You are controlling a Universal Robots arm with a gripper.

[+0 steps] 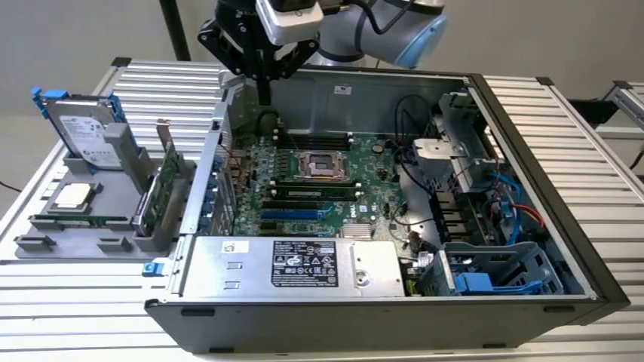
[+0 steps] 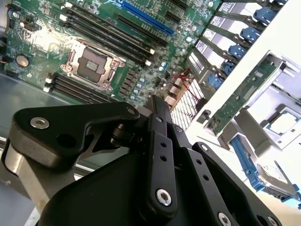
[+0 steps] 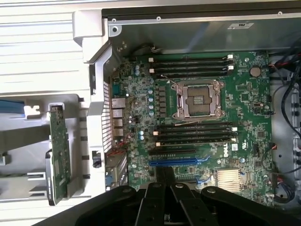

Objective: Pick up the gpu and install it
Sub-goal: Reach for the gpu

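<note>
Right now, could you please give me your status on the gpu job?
Claw shut, empty, above the open computer case. Gpu upright in grey holder beside the case, untouched. Case wall between them.

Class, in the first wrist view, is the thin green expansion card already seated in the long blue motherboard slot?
No, the green expansion card stands in the grey rack outside the case.

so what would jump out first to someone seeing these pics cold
The open computer case sits in the middle, its green motherboard bare. The black gripper hangs above the motherboard, holding nothing, while the gpu stands upright in the grey holder at the exterior view's left.
</note>
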